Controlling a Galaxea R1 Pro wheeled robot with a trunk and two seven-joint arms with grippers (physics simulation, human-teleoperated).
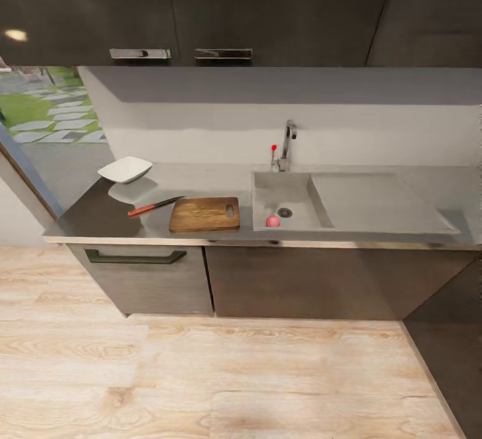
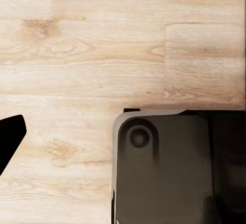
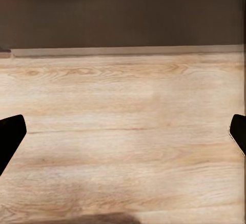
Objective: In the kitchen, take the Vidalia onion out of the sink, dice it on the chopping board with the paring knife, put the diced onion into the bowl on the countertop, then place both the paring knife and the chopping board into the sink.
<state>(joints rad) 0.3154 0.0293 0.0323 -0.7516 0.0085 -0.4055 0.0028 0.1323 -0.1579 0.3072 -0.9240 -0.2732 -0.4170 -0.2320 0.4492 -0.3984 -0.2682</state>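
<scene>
Kitchen worktop (image 1: pixel 100 215) ahead carries, left to right, the white bowl (image 1: pixel 125 169), paring knife (image 1: pixel 154 207), chopping board (image 1: pixel 204 214) and sink (image 1: pixel 294 191), the pink onion (image 1: pixel 272 221) beside its drain. I see my right gripper (image 3: pixel 125 131) spread wide over floorboards; my left gripper (image 2: pixel 13 137) I cannot tell. Everything lies well ahead of and above both grippers; neither arm looks nearer.

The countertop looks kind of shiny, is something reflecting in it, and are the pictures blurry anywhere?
In the head view the grey countertop mirrors the white bowl as a pale patch just below it, and a bright glare spot sits on the upper cabinet; edges look soft and slightly smeared. In the left wrist view the wooden floor is fairly evenly lit, with fairly crisp grain; in the right one it has a dark shadow along the bottom edge and blurrier grain.
</scene>
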